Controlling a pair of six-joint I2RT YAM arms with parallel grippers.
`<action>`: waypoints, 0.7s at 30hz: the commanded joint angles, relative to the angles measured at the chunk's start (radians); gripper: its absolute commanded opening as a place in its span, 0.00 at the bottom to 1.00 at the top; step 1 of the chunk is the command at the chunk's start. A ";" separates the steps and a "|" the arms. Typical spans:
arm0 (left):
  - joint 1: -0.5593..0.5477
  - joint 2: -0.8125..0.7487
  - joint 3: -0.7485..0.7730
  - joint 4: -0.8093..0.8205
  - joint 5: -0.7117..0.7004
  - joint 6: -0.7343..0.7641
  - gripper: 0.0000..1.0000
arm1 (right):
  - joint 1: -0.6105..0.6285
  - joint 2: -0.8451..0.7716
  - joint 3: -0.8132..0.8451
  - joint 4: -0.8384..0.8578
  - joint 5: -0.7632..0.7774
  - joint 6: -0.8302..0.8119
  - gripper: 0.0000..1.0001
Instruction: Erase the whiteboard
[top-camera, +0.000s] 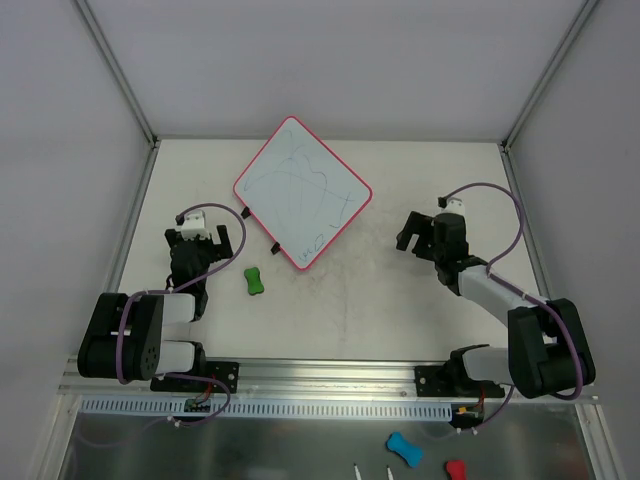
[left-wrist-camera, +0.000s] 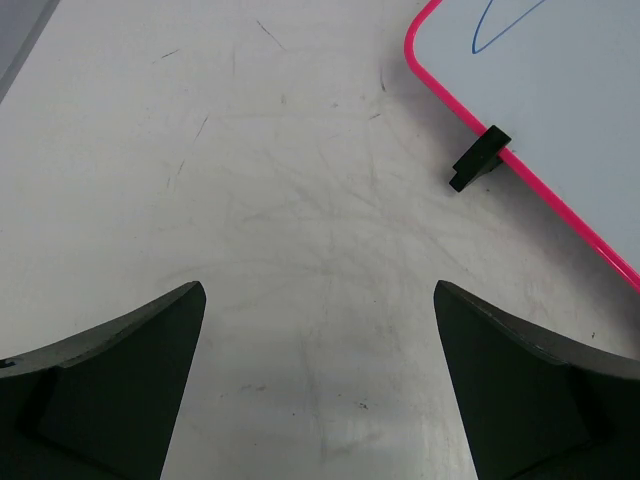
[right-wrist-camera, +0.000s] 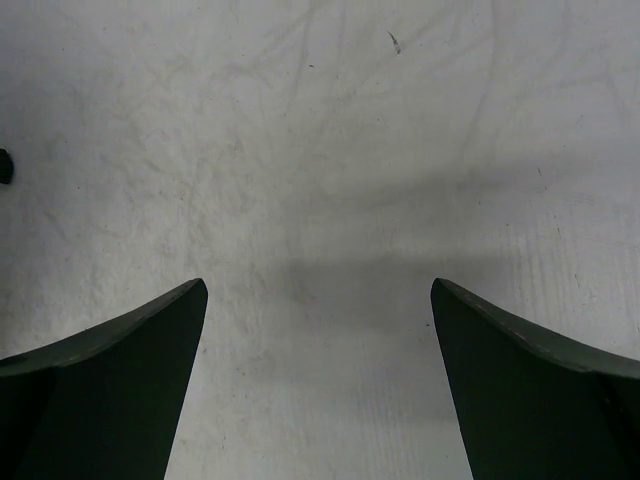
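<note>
Lying turned like a diamond at the far middle of the counter (top-camera: 400, 300), the whiteboard (top-camera: 302, 192) has thin blue and green scribbles across most of its face. Two black clips (top-camera: 246, 212) stick out from its near-left edge. A green eraser (top-camera: 254, 281) lies on the counter just off that edge, apart from the board and near the left arm (top-camera: 190, 270). The left jaws are spread wide and hold nothing. The left wrist view shows them over scuffed counter, with the board's pink-rimmed corner (left-wrist-camera: 560, 90) and one clip (left-wrist-camera: 478, 158) at the upper right, clear of both fingers (left-wrist-camera: 110, 390). The right arm (top-camera: 480, 285) reaches in from the right, well apart from the board. Its jaws are also released and empty, and only bare, scratched counter shows between its fingers (right-wrist-camera: 530, 390). A small dark speck at the left edge of that view is too cut off to name. Below the front rail (top-camera: 320, 372), a blue bone-shaped piece (top-camera: 404, 449) and a red piece (top-camera: 455, 468) lie close together.
</note>
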 joint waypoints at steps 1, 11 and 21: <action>0.002 0.001 0.005 0.059 0.024 0.012 0.99 | 0.007 -0.004 0.023 0.061 -0.001 0.022 0.99; 0.002 -0.038 0.000 0.036 0.064 0.029 0.99 | 0.008 -0.093 -0.013 0.078 0.030 0.010 0.99; 0.002 -0.325 0.037 -0.296 -0.032 -0.069 0.99 | 0.008 -0.171 0.028 0.091 -0.082 -0.002 0.99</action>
